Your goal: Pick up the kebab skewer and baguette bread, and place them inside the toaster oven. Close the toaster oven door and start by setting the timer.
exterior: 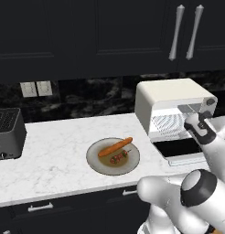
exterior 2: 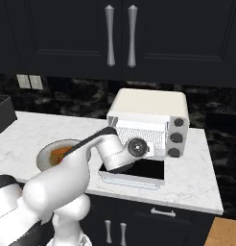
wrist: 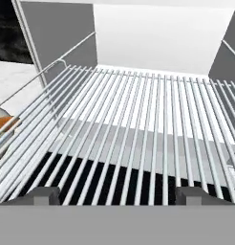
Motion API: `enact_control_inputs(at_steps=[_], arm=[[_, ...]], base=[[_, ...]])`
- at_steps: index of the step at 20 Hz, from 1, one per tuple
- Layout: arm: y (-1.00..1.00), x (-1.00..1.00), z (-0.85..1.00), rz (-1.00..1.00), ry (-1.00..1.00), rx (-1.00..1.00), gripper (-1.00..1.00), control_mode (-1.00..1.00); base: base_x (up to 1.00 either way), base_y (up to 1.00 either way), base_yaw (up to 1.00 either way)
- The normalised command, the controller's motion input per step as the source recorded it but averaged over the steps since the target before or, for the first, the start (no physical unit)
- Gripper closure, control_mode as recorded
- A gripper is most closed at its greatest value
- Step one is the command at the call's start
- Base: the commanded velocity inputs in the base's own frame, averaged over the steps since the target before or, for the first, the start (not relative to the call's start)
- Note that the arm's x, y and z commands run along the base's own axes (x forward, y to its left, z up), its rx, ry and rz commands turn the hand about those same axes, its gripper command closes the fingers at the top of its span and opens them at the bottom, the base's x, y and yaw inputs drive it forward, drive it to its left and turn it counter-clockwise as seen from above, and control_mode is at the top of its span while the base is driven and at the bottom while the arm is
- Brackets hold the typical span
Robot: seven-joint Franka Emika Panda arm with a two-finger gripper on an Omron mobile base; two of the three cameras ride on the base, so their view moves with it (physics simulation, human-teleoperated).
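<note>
Pale metal wire rack (wrist: pixel 138 124) in the matt cream toaster oven (exterior: pixel 171 98); white marbled table (exterior: pixel 55 146) at lower left; smooth orange-brown baguette bread (exterior: pixel 115 146); glossy dark toaster oven door (exterior 2: pixel 139 169)

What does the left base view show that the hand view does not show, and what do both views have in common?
Left base view alone: the whole plate on the counter, holding the baguette bread and the kebab skewer side by side, plus a dark slot toaster at the far left and the toaster oven door folded down. Hand view alone: the gripper, fingertips wide apart, in front of a bare wire rack. Both: the open toaster oven and its rack.
</note>
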Motion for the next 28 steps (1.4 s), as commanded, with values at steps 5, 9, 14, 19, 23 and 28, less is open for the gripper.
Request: enact_control_inputs(at_steps=[5,9,14,19,23,28], arm=[[0.01,-0.83,0.37,0.00,0.13,-0.01,-1.00,-1.00],[0.42,-0.76,1.00,0.00,0.00,0.00,-1.00,-1.00],[0.93,-0.59,0.46,0.00,0.03,-0.02,-1.00,-1.00],[1.00,-0.04,0.08,-0.04,0.16,-0.06,-1.00,-1.00],[0.94,0.04,0.32,-0.11,0.13,-0.01,-1.00,-1.00],[0.32,0.00,0.05,-0.09,0.07,0.00,-1.00,-1.00]], base=[[0.00,0.00,0.00],[0.00,0.00,0.00],[0.00,0.00,0.00],[0.00,0.00,0.00],[0.00,0.00,0.00],[0.00,0.00,0.00]])
